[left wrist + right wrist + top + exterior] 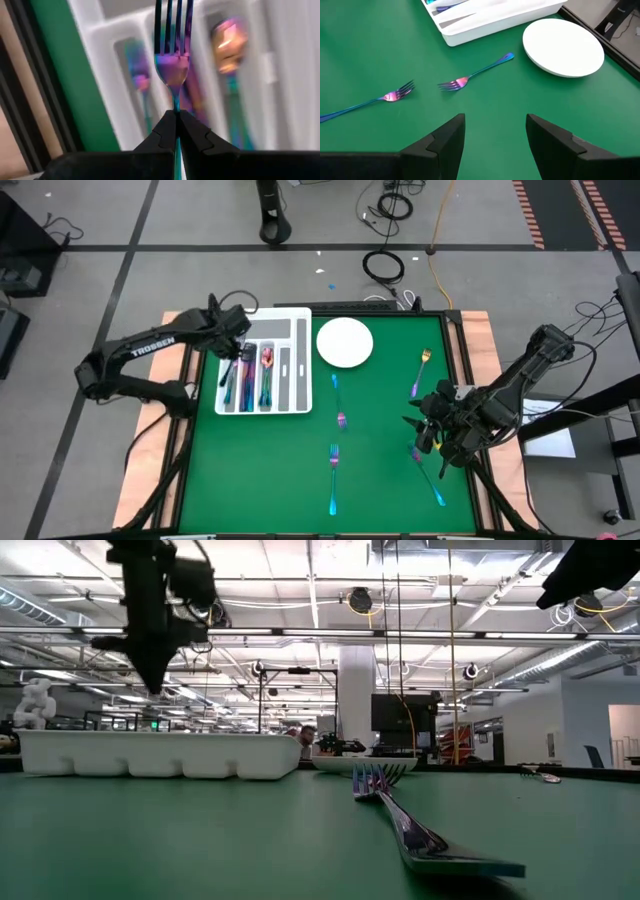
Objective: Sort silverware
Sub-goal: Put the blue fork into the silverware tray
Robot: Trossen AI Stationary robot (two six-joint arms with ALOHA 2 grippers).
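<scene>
The left gripper (176, 116) hangs over the left slots of the white divided tray (298, 395) at the far left of the green worktop (380, 480), its fingers (197, 132) pinched tight on the stem of an iridescent fork (173, 65). More silverware lies in the tray. The right gripper (495, 131) hovers at the near right, fingers half open and empty. Loose forks (334, 475) lie mid-worktop, near a round white plate (345, 342).

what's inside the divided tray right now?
The white divided tray holds iridescent silverware in its left slots; right slots look bare. The left gripper, shut on a fork, covers part of it.
</scene>
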